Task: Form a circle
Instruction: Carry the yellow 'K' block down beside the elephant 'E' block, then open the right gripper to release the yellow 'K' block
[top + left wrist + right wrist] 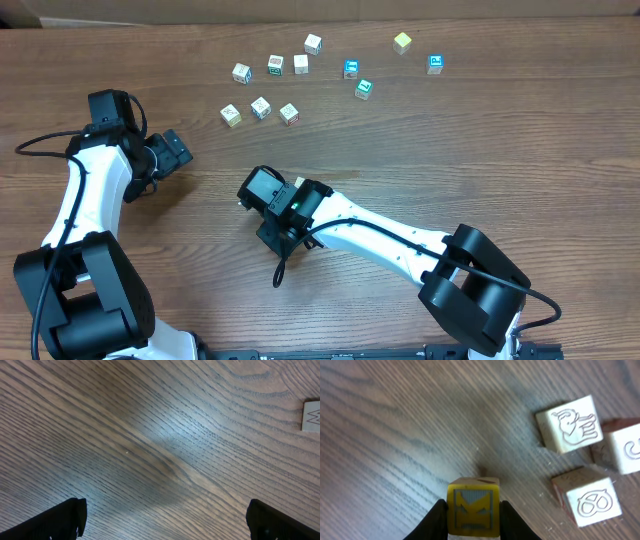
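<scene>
Circle cube (472, 510), base off-frame, letter perhaps K

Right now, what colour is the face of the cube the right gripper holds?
Yellow, with a yellow K on a greyish ground, on the cube; best in the right wrist view.

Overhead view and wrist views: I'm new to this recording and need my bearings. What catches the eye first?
A scatter of small printed cubes lies across the far side of the table, no ring yet. At mid-table the right gripper is shut on a yellow-faced cube, with three whitish cubes close by. The left gripper hangs open and empty at the left.
</scene>
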### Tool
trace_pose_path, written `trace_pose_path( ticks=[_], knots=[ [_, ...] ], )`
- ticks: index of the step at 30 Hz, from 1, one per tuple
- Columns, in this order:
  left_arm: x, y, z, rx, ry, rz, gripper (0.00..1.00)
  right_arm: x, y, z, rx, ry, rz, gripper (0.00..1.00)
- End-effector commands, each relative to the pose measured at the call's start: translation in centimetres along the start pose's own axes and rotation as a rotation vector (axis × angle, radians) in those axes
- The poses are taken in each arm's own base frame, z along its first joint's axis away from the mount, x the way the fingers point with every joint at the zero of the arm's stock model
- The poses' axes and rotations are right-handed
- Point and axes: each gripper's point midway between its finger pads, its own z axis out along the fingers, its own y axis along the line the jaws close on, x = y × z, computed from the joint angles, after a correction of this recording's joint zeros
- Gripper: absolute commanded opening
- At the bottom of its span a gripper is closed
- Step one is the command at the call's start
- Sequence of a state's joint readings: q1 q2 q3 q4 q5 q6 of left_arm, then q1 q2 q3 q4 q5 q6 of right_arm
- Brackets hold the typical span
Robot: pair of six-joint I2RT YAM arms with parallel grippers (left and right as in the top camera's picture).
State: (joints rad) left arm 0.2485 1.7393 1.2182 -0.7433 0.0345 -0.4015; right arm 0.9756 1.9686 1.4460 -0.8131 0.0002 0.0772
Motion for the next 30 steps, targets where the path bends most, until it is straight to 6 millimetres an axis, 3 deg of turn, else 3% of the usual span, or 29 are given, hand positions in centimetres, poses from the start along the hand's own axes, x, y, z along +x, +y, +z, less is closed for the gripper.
trace_pose_path(
  ticks=[1,7,15,27,30],
  knots=[
    [0.0,-0.2,0.1,0.006,0.006,-0.005,1.0,-0.9,-0.4,0.0,0.021,-0.036,-0.01,0.25],
    [0.0,-0.2,0.1,0.006,0.006,-0.005,1.0,-0.5,-0.5,1.5,0.025,-0.012,-0.025,0.25],
    [0.0,-0.2,0.1,0.006,0.006,-0.005,0.99,-0.3,-0.5,1.6,0.025,-0.005,-0.024,0.26],
    [0.0,-0.2,0.1,0.006,0.006,-0.005,0.99,-0.5,-0.5,1.6,0.025,-0.009,-0.023,0.45],
    [0.0,-0.2,0.1,0.006,0.006,-0.005,1.0,-0.6,-0.5,1.6,0.024,-0.016,-0.023,0.46]
  ],
)
